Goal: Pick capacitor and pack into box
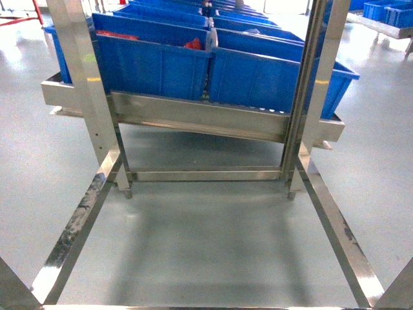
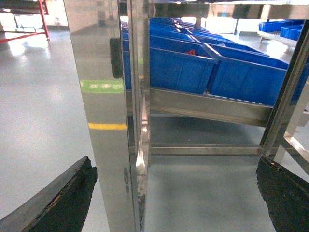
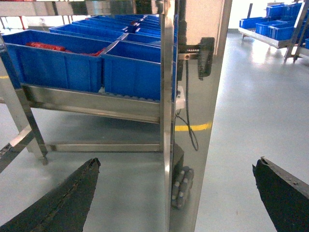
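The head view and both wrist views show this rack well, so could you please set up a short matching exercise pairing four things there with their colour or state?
Things:
1. bins on the rack
2. rack frame
3. floor line
4. left gripper

Descriptions:
A. yellow
B. open, holding nothing
C. blue plastic
D. shiny bare steel

Pairs: 1-C, 2-D, 3-A, 4-B
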